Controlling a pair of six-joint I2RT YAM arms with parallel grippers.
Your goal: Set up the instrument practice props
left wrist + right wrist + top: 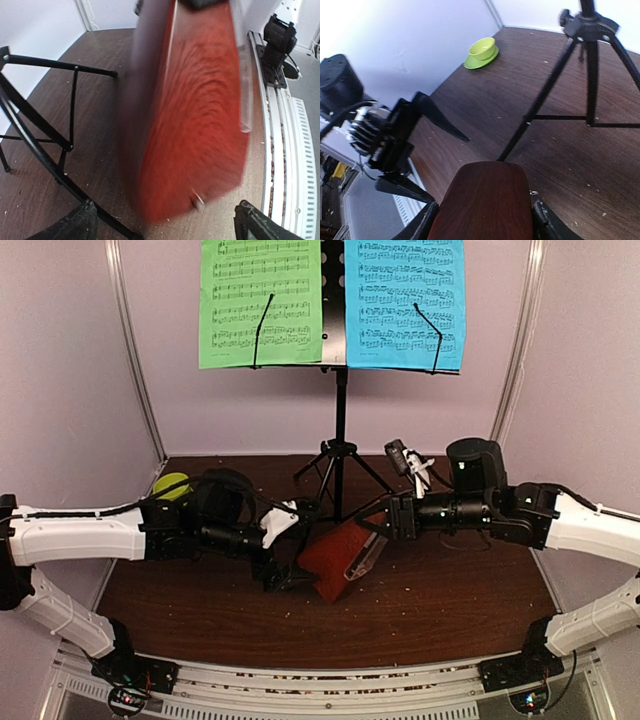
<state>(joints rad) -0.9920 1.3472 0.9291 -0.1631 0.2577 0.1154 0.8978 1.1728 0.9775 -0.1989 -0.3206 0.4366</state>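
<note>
The reddish-brown metronome (338, 554) hangs tilted over the table's middle, its clear cover (366, 556) facing the near side. My right gripper (380, 528) is shut on its narrow top end, and in the right wrist view its wood (487, 205) fills the gap between the fingers (422, 222). My left gripper (288, 546) stands open just left of the metronome's wide base (200, 150), which looks blurred, with the fingertips (252, 222) on either side and not touching it. Behind, the black music stand (340, 410) carries the green sheet (260, 302) and the blue sheet (405, 302).
The stand's tripod legs (335, 465) spread on the dark wood table (450, 610) just behind both grippers. A small lime-green bowl (170, 485) sits at the far left by the wall. A metal rail (330, 685) runs along the near edge.
</note>
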